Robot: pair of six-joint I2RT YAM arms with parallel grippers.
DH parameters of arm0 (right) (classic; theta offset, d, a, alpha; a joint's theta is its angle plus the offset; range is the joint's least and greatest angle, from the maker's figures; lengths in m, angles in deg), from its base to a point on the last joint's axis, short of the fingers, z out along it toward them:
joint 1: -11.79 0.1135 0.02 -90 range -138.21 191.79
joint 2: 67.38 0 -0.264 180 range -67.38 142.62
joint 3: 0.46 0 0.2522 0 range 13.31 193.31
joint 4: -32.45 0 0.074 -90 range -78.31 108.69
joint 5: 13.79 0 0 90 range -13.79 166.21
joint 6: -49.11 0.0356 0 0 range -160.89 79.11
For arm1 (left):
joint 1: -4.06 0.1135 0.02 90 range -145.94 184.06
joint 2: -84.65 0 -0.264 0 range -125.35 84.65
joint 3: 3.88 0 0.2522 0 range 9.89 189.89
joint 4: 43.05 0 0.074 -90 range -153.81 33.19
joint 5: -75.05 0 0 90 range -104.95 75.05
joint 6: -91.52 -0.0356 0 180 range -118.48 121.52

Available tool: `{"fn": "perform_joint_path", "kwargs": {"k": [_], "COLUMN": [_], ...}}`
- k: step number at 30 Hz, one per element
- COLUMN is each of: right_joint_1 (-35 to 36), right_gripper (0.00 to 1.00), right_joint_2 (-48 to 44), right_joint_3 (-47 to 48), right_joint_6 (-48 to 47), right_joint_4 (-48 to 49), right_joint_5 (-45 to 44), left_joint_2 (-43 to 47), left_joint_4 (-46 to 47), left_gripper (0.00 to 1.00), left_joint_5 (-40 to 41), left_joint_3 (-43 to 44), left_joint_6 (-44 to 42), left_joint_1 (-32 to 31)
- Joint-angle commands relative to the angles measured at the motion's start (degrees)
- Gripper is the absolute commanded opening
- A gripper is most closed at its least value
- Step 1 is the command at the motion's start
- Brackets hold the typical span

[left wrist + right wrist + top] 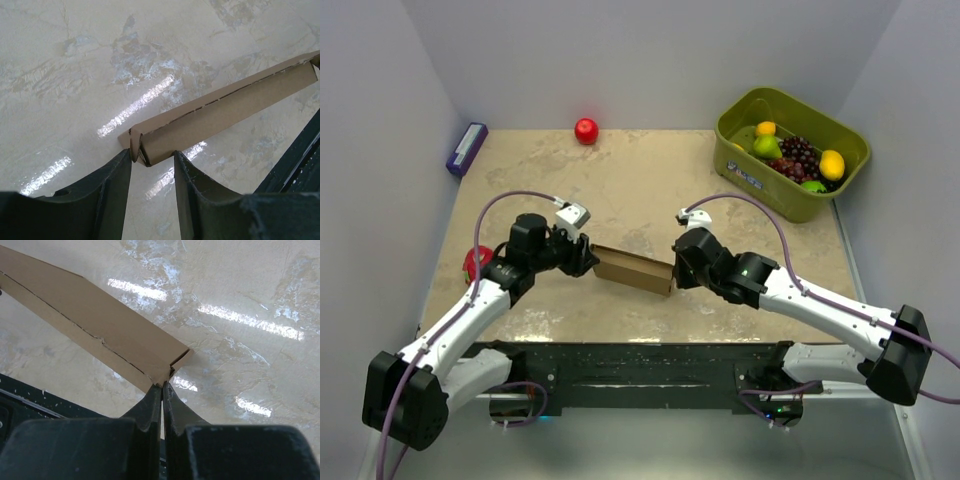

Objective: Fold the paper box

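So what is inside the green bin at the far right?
The green bin holds dark grapes, two lemons, and green fruit. Its bottom shows partly around them.
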Motion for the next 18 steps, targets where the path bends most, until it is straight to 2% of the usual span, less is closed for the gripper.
{"fn": "perform_joint_path", "kwargs": {"k": [1, 8, 12, 18], "right_joint_1": [0.12, -1.02, -4.08, -7.08], "right_gripper": [0.0, 0.0, 0.0, 0.0], "right_joint_2": [-0.45, -0.71, -0.36, 1.22], "right_joint_3": [0.29, 0.74, -0.58, -0.5], "right_joint_6": [0.8, -0.52, -2.01, -4.92], "right_joint_4": [2.29, 2.11, 4.3, 4.92], "right_joint_5": [-1.6, -2.4, -0.2, 3.58], "left_joint_2": [-0.64, 0.5, 0.76, 0.94], "left_joint_4": [1.62, 4.17, 5.31, 4.96], "left_gripper": [0.43, 0.41, 0.41, 0.42], "left_joint_5": [-2.9, -6.42, -8.0, -5.03], "left_joint_3": [0.83, 0.04, -0.22, 0.22], "left_joint_6": [1.37, 4.0, 4.8, 5.68], "left_joint_1": [-1.37, -2.17, -2.25, -2.25]}}
